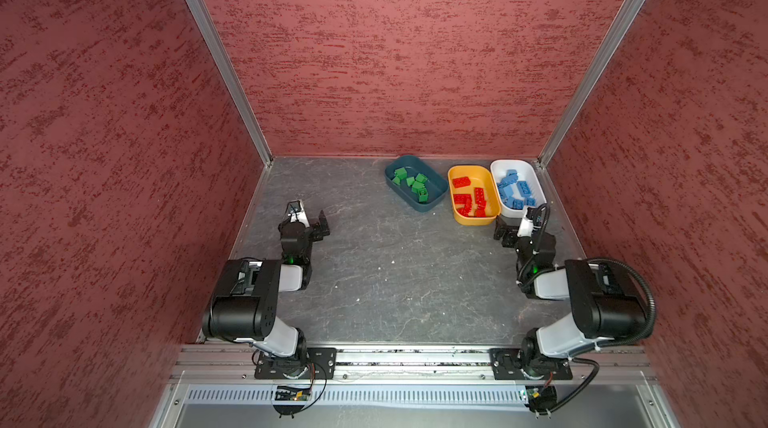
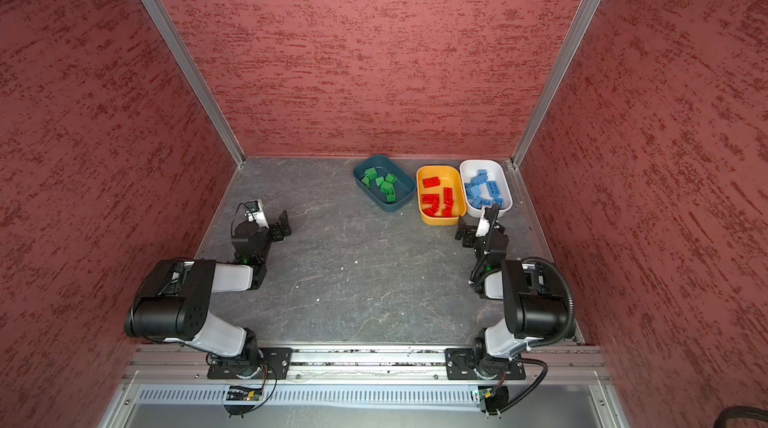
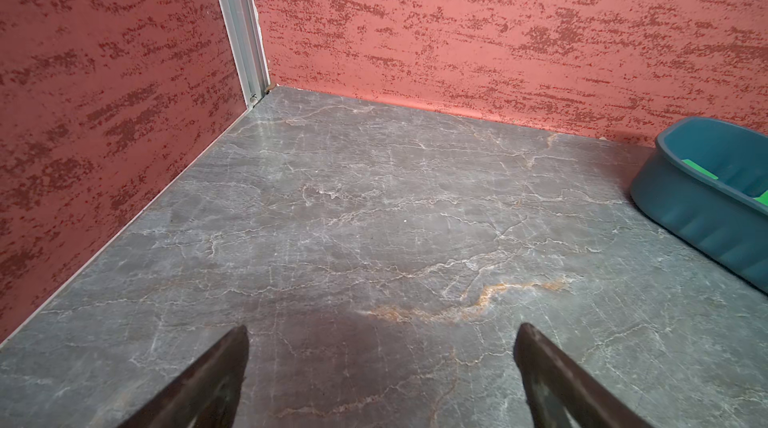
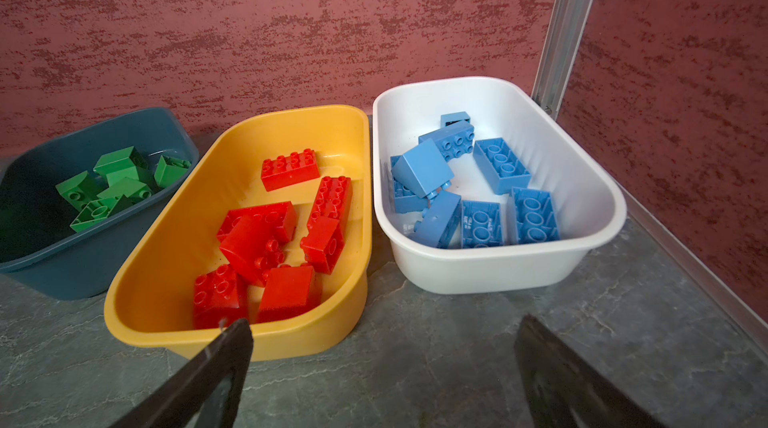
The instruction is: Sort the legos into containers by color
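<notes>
Sorted, it seems: green studded plastic bricks (image 4: 120,180) in the dark teal oblong tub (image 4: 62,276), red bricks (image 4: 266,238) in the orange-yellow tub (image 4: 291,342), light-blue bricks (image 4: 498,168) in the white tub (image 4: 478,276). With no brick loose, left gripper (image 3: 382,334) and right gripper (image 4: 382,326) gape empty.

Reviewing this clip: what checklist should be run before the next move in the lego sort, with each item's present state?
1. Only green legos in the dark teal tub: ok.
2. Only red legos in the orange-yellow tub: ok.
3. Only blue legos in the white tub: ok.
4. No loose lego on the table in both top views: ok.
5. The left gripper and the right gripper open, nothing between the jaws: ok.
6. Right gripper clear of the orange-yellow tub's near wall: ok.
</notes>
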Available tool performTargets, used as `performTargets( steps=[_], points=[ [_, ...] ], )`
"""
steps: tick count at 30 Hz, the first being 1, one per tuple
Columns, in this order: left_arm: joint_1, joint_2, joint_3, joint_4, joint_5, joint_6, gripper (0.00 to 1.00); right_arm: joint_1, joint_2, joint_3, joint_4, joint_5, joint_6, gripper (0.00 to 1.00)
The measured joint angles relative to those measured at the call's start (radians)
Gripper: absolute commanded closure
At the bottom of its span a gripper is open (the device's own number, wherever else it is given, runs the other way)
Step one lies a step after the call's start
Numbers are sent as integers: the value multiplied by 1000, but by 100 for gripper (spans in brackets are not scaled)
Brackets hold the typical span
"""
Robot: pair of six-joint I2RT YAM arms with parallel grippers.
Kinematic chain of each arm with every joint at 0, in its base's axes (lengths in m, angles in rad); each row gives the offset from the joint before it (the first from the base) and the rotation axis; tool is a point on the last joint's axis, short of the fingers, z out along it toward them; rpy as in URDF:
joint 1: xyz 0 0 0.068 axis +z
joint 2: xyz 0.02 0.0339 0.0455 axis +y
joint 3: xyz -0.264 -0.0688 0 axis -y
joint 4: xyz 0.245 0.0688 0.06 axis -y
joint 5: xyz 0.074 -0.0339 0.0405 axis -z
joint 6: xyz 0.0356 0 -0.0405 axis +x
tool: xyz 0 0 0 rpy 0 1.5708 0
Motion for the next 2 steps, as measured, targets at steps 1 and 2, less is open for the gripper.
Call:
performTargets(
  steps=[1, 2],
  points=[
    [0, 0, 0, 0, 0, 0, 1, 1, 0, 0, 0, 2, 0, 1],
    [0, 0, 0, 0, 0, 0, 1, 2, 0, 0, 0, 3, 0, 1]
  ],
)
